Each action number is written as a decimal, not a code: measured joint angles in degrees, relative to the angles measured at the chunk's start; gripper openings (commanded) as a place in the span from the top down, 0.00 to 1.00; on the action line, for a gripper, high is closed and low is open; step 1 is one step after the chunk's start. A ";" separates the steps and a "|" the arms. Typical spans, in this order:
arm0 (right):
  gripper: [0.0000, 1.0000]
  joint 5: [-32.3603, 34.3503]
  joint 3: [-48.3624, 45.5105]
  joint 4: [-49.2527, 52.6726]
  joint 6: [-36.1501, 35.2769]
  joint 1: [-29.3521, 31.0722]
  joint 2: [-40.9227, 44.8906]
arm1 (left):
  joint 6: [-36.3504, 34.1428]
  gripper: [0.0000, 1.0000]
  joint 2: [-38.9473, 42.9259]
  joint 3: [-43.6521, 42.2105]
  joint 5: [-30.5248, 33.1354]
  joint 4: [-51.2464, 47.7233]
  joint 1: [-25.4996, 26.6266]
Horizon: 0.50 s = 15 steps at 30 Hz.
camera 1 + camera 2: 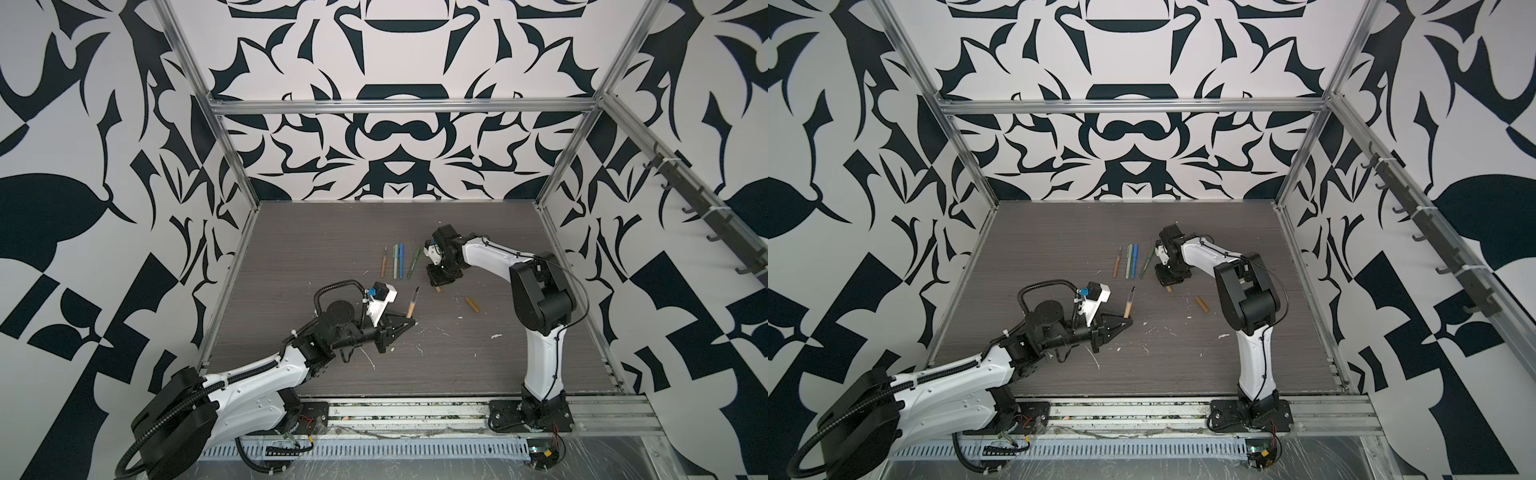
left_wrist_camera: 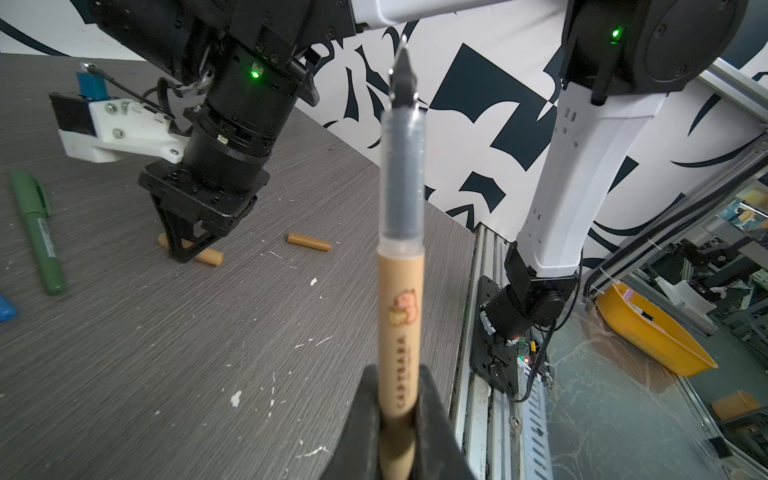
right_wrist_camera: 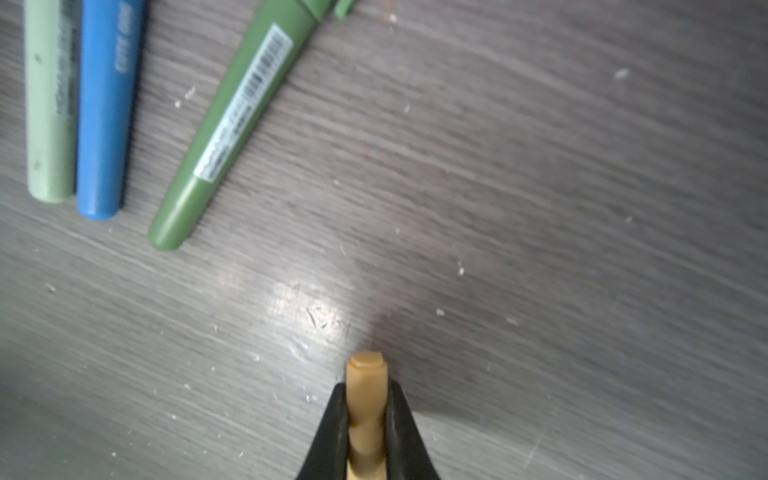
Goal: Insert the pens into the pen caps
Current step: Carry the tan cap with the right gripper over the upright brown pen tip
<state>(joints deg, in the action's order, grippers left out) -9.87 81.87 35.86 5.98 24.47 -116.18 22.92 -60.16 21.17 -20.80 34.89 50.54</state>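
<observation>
My left gripper (image 2: pixel 397 386) is shut on the lower barrel of a tan pen (image 2: pixel 401 291). It holds the pen above the table, dark tip pointing up and away, as both top views show (image 1: pixel 413 305) (image 1: pixel 1128 302). My right gripper (image 3: pixel 366 395) reaches down to the table and is shut on a tan pen cap (image 3: pixel 366 374) lying there. The left wrist view shows the cap's ends sticking out on both sides of the fingers (image 2: pixel 210 257). An orange-brown pen cap (image 1: pixel 472 304) lies loose to its right. An orange-brown pen (image 1: pixel 383 262) with a bare dark tip lies farther back.
Beside the orange-brown pen lie a pale green pen (image 1: pixel 395 261), a blue pen (image 1: pixel 400 259) and a dark green pen (image 1: pixel 414 262), close to the right gripper. White scratch marks dot the grey table (image 1: pixel 457 365). Aluminium frame rails edge the table.
</observation>
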 measured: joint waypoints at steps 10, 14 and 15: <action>0.92 -7.32 -26.91 -22.84 9.46 0.00 29.73 | -0.20 0.98 -0.13 -1.49 5.97 2.12 0.04; 0.93 -8.41 -43.39 -41.68 18.36 0.35 45.75 | -0.20 0.98 -1.90 -2.64 8.87 3.69 0.11; 0.93 -8.35 -46.47 -45.53 20.63 0.52 48.70 | -0.17 0.98 -2.47 -2.69 9.20 3.89 0.11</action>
<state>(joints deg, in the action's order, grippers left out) -18.22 35.40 -9.67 26.61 24.99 -67.48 22.74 -62.63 18.48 -11.60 38.79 50.65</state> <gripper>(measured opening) 0.154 0.129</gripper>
